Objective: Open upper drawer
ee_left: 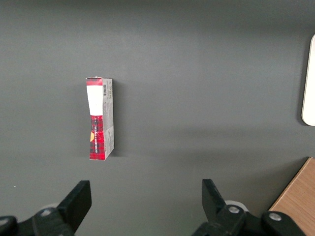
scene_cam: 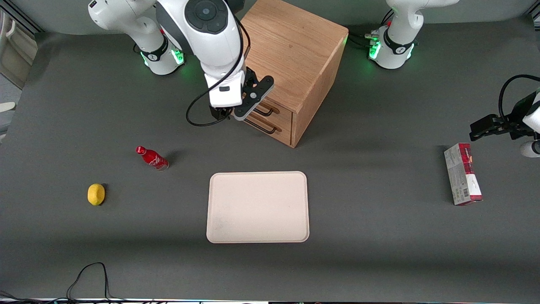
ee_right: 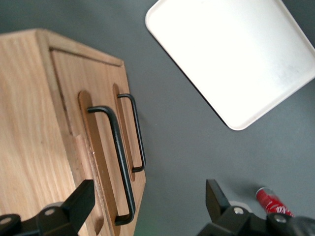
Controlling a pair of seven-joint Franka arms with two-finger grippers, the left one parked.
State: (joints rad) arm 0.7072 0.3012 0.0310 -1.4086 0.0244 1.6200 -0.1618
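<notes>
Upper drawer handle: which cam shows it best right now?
Right wrist view. The upper drawer shows its whole dark bar handle close up, with the open gripper just in front of it. In the front view the gripper and wrist cover most of the upper drawer. The left wrist view shows only a cabinet corner.
</notes>
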